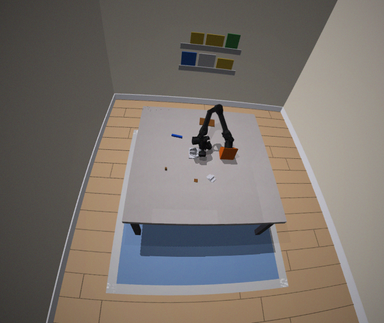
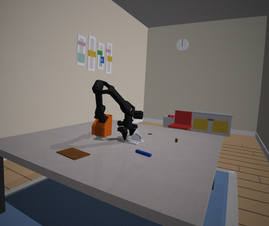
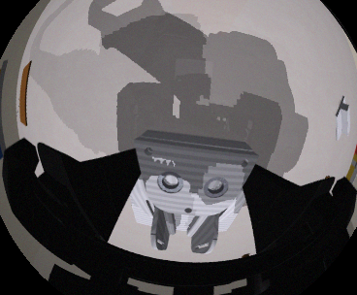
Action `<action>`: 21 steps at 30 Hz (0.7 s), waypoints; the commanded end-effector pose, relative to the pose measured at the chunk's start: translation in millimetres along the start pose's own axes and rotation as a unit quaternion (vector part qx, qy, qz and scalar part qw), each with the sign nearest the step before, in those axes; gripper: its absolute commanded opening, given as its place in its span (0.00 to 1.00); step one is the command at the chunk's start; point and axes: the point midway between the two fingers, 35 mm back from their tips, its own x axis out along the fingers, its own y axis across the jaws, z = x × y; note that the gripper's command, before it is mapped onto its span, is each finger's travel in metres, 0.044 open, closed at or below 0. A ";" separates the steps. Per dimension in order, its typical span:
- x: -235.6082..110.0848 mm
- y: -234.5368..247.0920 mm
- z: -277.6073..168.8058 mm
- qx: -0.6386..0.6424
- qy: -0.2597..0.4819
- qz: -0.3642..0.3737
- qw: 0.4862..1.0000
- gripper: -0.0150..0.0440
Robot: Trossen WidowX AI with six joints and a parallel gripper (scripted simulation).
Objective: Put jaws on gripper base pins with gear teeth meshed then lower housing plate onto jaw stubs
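My gripper points down, shut on the grey housing plate. Its black fingers press the plate's left and right ends in the wrist view. The plate lies over the white gripper base, which rests on the table. A pale round end shows in each of the plate's two ringed holes. The left jaw and right jaw stick out from under the plate, side by side and apart. Their gear teeth and the base pins are hidden. I cannot tell whether the plate is fully seated.
An orange block stands at the arm's foot. A blue bar, a brown plate, a white stepped piece, a small orange square and a small brown cylinder lie around.
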 end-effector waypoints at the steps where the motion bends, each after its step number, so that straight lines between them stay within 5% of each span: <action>1: 1.2 0.6 1.0 -0.002 -0.002 0.002 1.000 0.85; 21: -4.8 0.5 0.9 -0.002 -0.002 0.002 1.000 0.85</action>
